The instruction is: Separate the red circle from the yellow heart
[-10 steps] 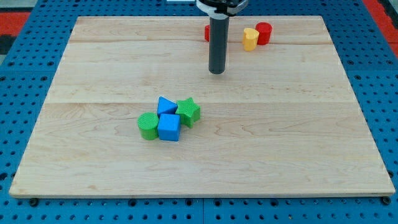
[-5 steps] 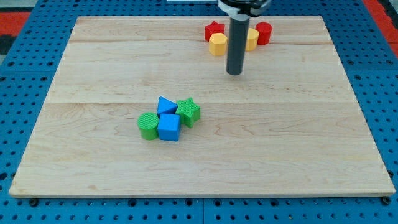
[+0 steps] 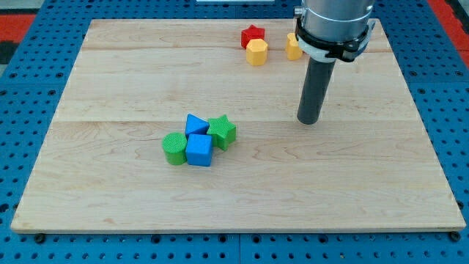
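Risk: my tip (image 3: 308,121), touching nothing, sits at six o'clock of the small yellow heart-shaped block (image 3: 292,46) (red circle hidden); a blind push could shove both together.

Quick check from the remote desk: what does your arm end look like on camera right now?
A straight, dark grey, round rod, smooth and unmarked, down to my tip. Above it sits a wider grey cylindrical body with a black band edged in white around its base. No cables or labels show; the rest of the arm is cut off at the view's top.
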Action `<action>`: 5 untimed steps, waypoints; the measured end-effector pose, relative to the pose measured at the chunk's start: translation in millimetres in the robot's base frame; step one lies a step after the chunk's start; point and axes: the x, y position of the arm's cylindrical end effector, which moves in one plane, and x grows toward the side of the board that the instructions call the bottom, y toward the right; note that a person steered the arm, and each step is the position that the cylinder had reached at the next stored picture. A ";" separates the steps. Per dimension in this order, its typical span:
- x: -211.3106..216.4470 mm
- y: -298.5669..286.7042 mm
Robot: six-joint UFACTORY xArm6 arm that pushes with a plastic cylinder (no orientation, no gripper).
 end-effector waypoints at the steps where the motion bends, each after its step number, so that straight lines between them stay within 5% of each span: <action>1: 0.0 9.2; 5: -40.7 -9.0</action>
